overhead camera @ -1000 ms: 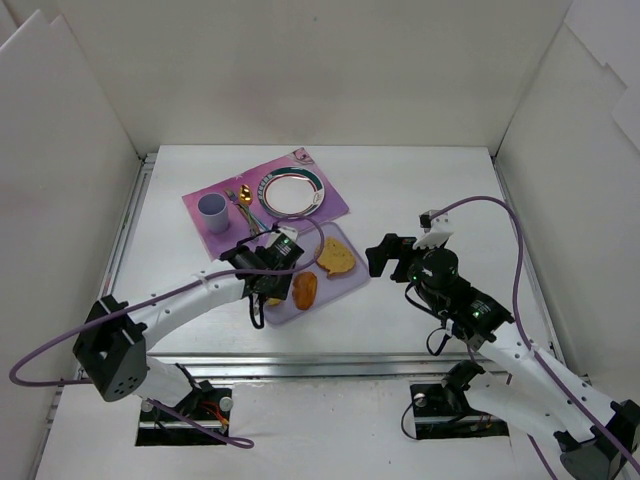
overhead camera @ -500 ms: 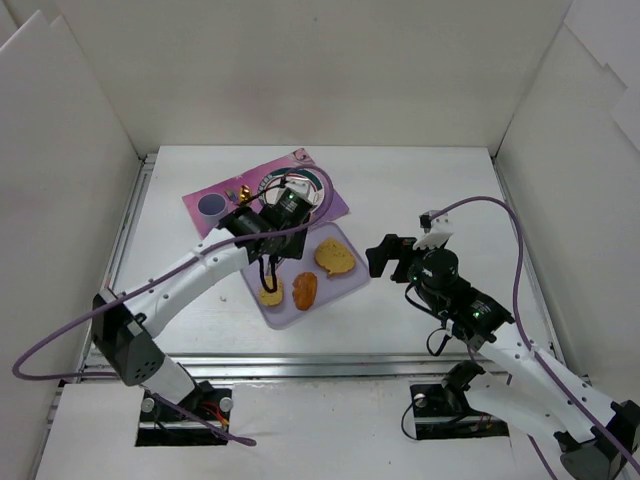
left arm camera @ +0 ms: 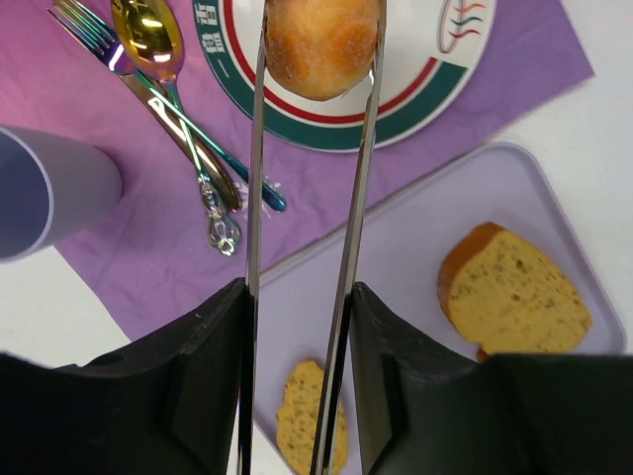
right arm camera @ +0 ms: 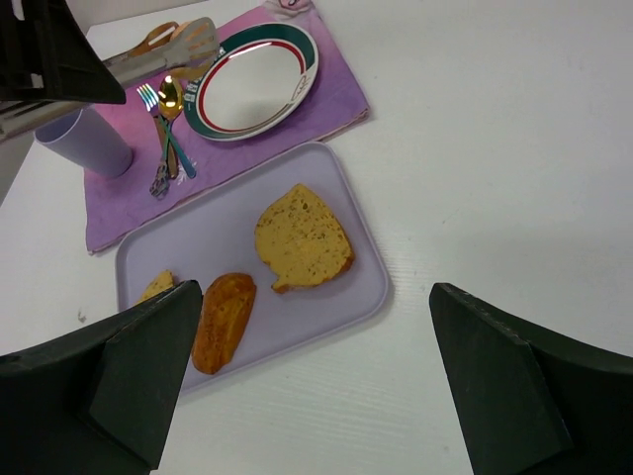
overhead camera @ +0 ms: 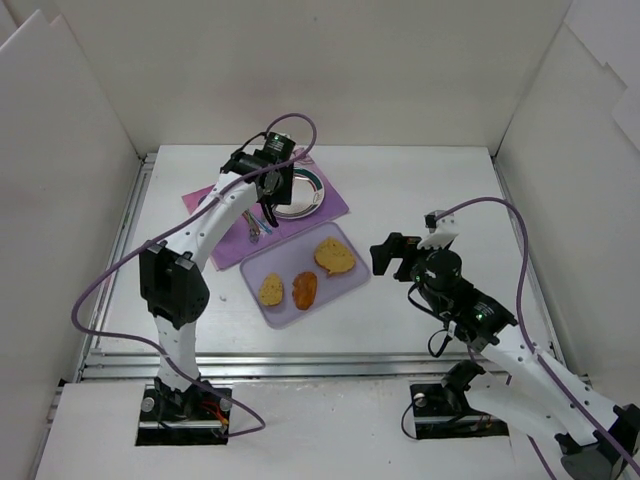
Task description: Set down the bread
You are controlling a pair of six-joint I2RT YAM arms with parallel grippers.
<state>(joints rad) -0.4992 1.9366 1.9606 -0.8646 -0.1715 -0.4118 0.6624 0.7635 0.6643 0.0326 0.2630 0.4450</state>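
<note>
Pinching the bread (left arm camera: 321, 40) over the plate (left arm camera: 415, 111), left fingers (left arm camera: 255, 148) tight; right fingers (right arm camera: 148, 366) spread wide, empty

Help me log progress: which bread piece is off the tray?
The round bun, gripped in the left pincer; the toast, the oval piece and the small slice lie on the tray.

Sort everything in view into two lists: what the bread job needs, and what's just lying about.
In the job: bread, pinched in the left tool; plate under it, probably its target.

Lying about: cup, fork, spoon, purple mat, tray with toast slice, oval brown piece and small slice; right tool, open.
</note>
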